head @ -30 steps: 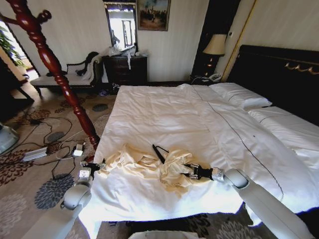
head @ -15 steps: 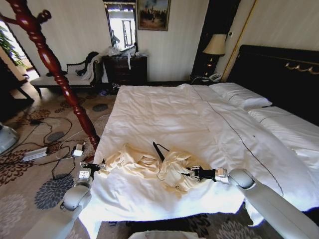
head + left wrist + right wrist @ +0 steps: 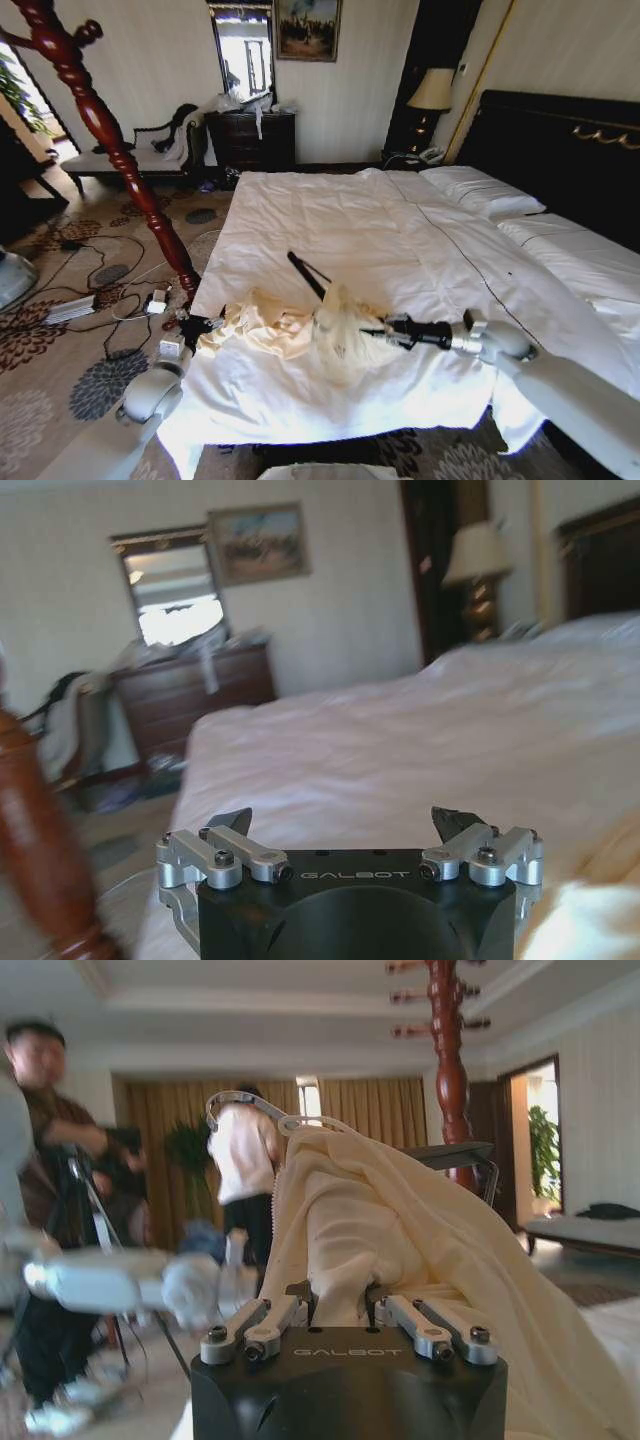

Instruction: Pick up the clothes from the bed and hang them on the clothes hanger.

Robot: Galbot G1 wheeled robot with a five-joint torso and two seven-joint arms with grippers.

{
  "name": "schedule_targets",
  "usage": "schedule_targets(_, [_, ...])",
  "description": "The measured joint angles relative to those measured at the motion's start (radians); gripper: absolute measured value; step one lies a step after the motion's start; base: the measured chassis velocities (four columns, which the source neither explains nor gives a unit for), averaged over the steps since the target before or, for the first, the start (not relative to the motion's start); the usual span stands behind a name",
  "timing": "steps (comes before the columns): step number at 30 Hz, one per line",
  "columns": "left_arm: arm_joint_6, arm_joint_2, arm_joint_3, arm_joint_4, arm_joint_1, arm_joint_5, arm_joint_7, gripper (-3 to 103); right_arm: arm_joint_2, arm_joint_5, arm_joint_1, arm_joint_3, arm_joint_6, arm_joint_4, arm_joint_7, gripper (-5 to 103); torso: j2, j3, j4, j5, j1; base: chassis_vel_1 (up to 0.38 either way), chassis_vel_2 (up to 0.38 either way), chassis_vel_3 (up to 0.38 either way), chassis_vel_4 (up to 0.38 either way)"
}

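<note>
Clothes (image 3: pixel 300 335), cream and crumpled, lie across the near end of the bed (image 3: pixel 330 220), their long axis running from one arm to the other. One end is bunched and lifted by the right gripper (image 3: pixel 385 331), whose fingers pinch the fabric, already draped over the clothes hanger (image 3: pixel 305 274); its black arm juts up toward the dresser. At the other end, the left gripper (image 3: pixel 205 325) sits just beside the trailing cloth, fingers spread, holding nothing.

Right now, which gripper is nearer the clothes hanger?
Right. The right gripper is shut on the clothes draped over the clothes hanger; the left gripper waits open at the bed's edge.
</note>
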Motion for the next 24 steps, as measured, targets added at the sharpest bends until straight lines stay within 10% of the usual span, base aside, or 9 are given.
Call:
schedule_targets(15, [-0.135, -0.021, 0.051, -0.127, 0.02, -0.099, 0.201, 100, -0.06, 0.04, -0.01, 0.02, -0.008, 0.07, 0.042, 22, 0.0, 0.0, 0.0, 0.0002, 0.0, 0.0, 0.0, 0.0, 0.0])
schedule_targets(24, [-0.154, 0.054, 0.12, -0.189, 0.044, -0.009, 0.257, 100, -0.033, 0.019, -0.001, 0.021, 0.0, 0.068, 0.036, 22, 0.0, 0.0, 0.0, 0.0, 0.0, 0.0, 0.0, 0.0, 0.0])
